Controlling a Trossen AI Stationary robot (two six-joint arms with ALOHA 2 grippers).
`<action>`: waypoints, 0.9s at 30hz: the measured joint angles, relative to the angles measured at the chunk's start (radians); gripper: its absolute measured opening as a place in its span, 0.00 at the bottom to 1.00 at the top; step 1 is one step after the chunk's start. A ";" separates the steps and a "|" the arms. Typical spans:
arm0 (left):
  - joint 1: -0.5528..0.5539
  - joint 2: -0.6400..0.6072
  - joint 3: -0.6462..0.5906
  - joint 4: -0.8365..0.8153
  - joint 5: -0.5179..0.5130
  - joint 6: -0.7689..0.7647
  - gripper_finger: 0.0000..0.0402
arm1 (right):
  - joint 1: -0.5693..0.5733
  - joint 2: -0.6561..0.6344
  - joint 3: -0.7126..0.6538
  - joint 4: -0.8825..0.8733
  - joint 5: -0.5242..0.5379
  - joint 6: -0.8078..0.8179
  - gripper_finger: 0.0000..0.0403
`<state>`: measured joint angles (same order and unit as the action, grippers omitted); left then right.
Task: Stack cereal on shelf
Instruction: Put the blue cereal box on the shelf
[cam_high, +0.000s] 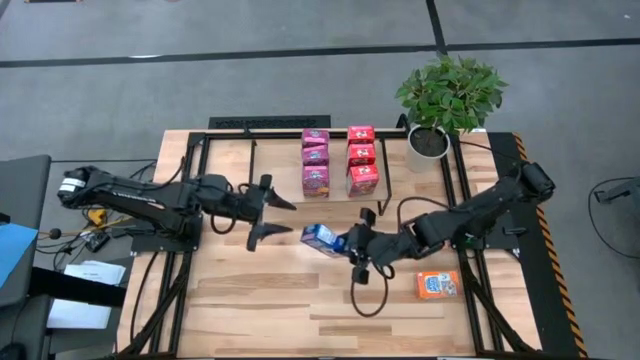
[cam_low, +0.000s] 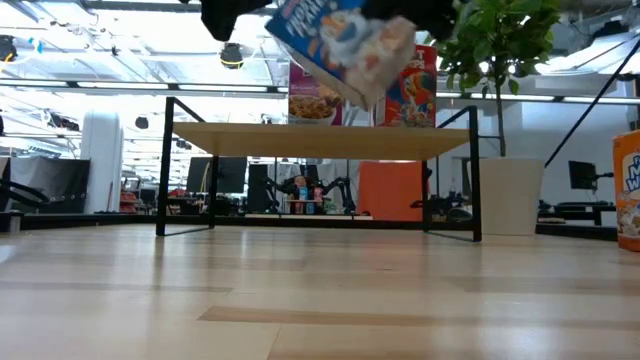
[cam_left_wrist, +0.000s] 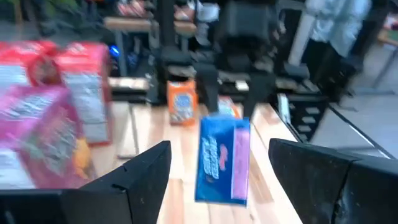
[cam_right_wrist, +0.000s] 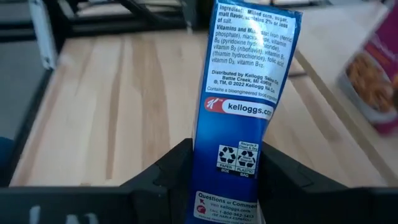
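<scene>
Right hand (cam_high: 352, 243) grips blue cereal box (cam_high: 321, 238) above the table (cam_high: 260, 300).

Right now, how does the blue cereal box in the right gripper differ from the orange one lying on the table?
The blue cereal box is lifted off the tabletop between the right gripper's fingers; the orange cereal box lies on the tabletop, nothing touching it. The blue box hangs tilted near the table's middle in front of the shelf; the orange one lies by the right arm's side. Both are small boxes not yet on the shelf.
</scene>
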<state>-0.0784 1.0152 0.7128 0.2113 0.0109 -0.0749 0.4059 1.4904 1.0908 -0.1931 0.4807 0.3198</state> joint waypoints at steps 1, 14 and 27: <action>-0.001 0.004 0.002 -0.012 0.006 0.000 0.65 | -0.010 0.001 0.000 0.022 -0.016 -0.016 0.43; 0.000 0.027 0.008 -0.041 0.008 -0.001 0.65 | -0.089 0.003 0.000 0.127 -0.098 -0.119 0.42; 0.000 0.078 0.009 -0.047 0.063 0.024 0.65 | -0.095 0.003 0.000 0.130 -0.116 -0.122 0.41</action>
<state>-0.0787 1.0932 0.7218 0.1647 0.0742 -0.0508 0.3105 1.4929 1.0908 -0.0635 0.3645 0.1980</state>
